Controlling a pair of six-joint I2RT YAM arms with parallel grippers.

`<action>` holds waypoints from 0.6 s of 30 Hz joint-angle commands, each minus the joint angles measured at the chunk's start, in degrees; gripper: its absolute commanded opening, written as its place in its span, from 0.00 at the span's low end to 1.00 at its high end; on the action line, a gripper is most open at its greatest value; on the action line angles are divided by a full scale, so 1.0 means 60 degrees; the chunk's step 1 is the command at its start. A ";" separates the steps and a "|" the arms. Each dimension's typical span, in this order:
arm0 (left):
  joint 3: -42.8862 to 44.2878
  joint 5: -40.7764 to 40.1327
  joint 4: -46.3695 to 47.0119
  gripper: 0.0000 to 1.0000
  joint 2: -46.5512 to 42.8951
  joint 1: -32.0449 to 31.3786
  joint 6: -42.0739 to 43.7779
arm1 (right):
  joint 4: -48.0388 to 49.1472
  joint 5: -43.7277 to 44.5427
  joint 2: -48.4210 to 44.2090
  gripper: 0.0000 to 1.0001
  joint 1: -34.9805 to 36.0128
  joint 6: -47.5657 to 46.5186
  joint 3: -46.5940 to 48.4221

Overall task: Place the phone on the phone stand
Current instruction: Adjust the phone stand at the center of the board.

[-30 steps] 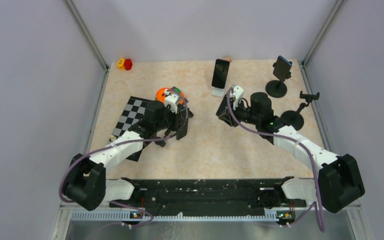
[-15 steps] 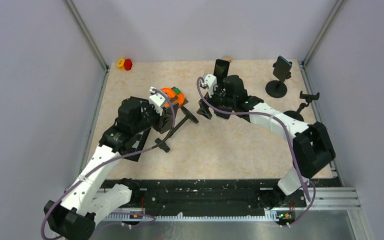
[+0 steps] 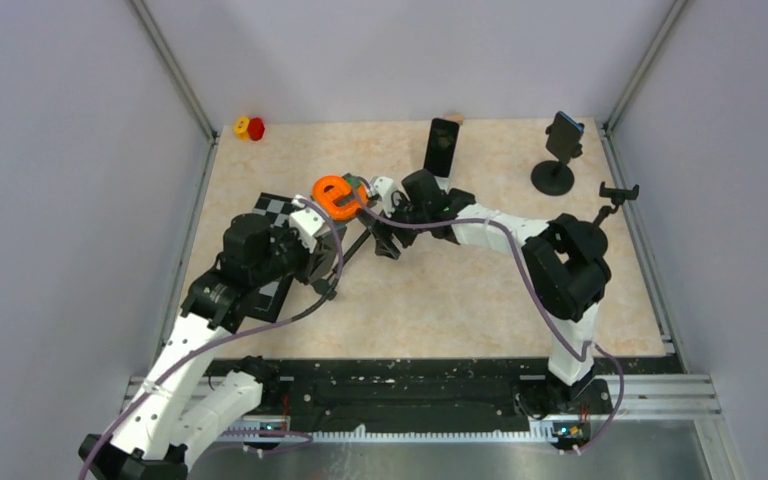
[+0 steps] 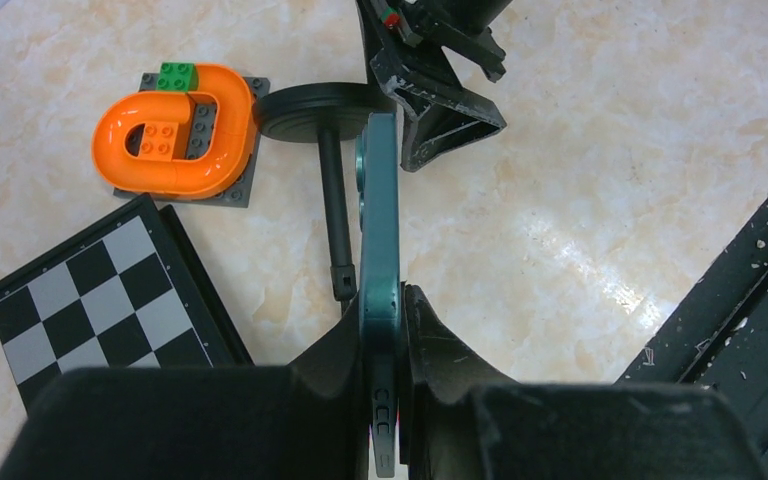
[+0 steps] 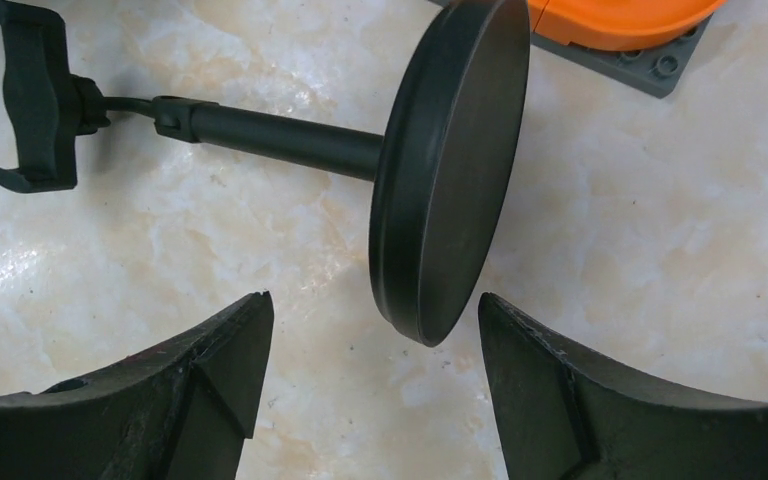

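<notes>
Top external view: a black phone stand with a round disc base and thin stem (image 3: 350,263) lies toppled on the marbled beige table (image 3: 480,290), between the two arms.

Left wrist view: the left gripper (image 4: 385,335) is clamped on a dark teal slab phone (image 4: 380,240), held edge-on over the fallen stand.

Right wrist view: the right gripper (image 5: 372,305) has its jaws spread wide to either side of the disc base, apparently without touching it.

The step in hand looks like righting the stand. The next move calls for closing on the base and tipping it upright.
</notes>
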 commanded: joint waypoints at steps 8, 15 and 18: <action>-0.0073 -0.0032 0.0848 0.00 0.0273 0.0059 0.0184 | 0.1054 0.0660 0.0229 0.64 0.0074 0.0987 0.0334; -0.0093 0.0007 0.0924 0.00 0.0317 0.0067 0.0168 | 0.0901 0.0889 0.0536 0.63 0.0088 0.1043 0.0706; -0.0086 0.0023 0.0946 0.00 0.0316 0.0070 0.0168 | 0.0751 0.1052 0.0640 0.50 0.0088 0.1253 0.0852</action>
